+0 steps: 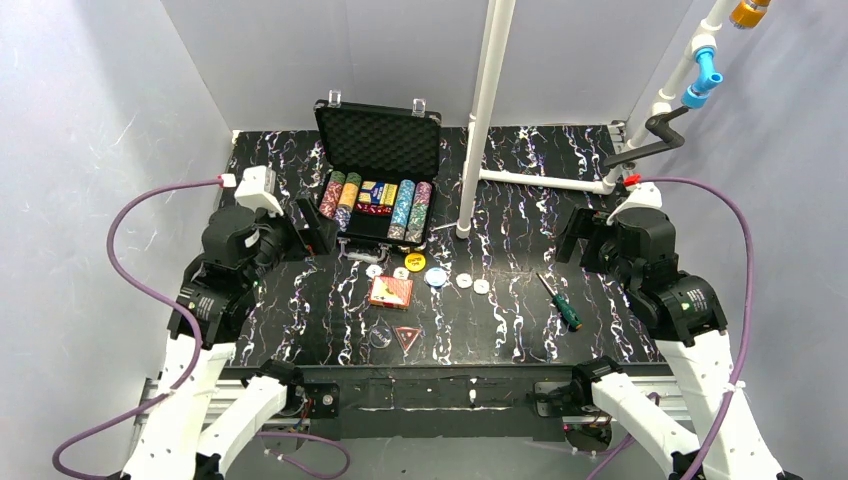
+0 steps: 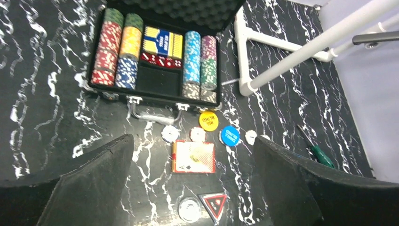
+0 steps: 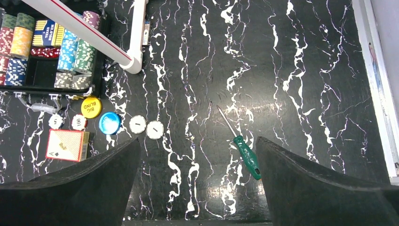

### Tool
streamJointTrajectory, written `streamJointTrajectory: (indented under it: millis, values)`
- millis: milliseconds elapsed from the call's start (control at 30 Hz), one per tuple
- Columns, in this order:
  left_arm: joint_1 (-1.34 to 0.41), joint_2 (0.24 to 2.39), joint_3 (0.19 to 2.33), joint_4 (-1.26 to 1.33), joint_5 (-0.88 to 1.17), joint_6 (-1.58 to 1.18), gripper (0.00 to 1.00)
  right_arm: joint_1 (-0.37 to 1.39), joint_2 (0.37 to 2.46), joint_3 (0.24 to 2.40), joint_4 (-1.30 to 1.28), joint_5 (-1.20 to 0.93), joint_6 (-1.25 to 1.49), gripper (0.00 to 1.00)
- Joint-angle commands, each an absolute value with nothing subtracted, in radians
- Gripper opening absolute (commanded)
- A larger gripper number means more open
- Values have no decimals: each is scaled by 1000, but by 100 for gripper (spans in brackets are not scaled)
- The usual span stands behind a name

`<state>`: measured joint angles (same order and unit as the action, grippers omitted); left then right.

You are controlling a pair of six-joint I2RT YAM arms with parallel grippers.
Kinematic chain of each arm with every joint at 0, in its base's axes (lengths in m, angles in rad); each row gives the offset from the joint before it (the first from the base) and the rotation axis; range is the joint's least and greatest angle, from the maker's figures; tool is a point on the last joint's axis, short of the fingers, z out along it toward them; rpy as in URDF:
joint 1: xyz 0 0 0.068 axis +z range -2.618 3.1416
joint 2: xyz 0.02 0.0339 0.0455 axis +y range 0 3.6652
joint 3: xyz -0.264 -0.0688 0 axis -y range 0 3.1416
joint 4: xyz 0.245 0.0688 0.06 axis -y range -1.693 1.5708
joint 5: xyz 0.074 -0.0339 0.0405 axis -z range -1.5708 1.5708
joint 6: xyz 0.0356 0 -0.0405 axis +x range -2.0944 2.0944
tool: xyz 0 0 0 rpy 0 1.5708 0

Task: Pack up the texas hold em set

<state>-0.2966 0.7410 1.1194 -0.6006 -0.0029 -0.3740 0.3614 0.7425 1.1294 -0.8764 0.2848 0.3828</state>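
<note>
Hovering, left hand (image 2: 193, 181), right hand (image 3: 197, 183) both spread wide, holding nothing. Open case (image 1: 378, 140) at 12 o'clock; card deck (image 1: 390, 291), discs (image 1: 435, 278), triangle (image 1: 406, 337) loose at its 6. Risk: thin discs slide away under pinch.

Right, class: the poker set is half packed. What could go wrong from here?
1. The flat white round discs lie flush on the marbled table; jaws may slide them instead of lifting.
2. The white plastic pipe post stands right beside the open black foam-lined case; a reach from the right could knock it.
3. The green-handled screwdriver lies near those discs and might get packed by mistake.
</note>
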Motion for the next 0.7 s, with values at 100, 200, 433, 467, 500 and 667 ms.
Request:
streamJointTrajectory:
  millis: [100,200,433,467,500,667]
  values:
    - [-293,810,1055,-678,164,-528,99,365,730,1157,-891,318,403,100]
    - [-293,833,1003,-679,208,-614,100,366,742,1167,-901,313,408,100]
    - [-431,894,903,-699,76,-920,99,365,752,1137,-896,271,407,100]
    - [-473,910,895,-707,32,-986,100,365,750,1130,-895,259,408,100]
    - [-512,925,887,-716,-5,-1058,99,365,747,1123,-897,249,411,100]
    - [-639,1010,839,-767,-76,-1489,91,365,703,1081,-883,186,425,100]
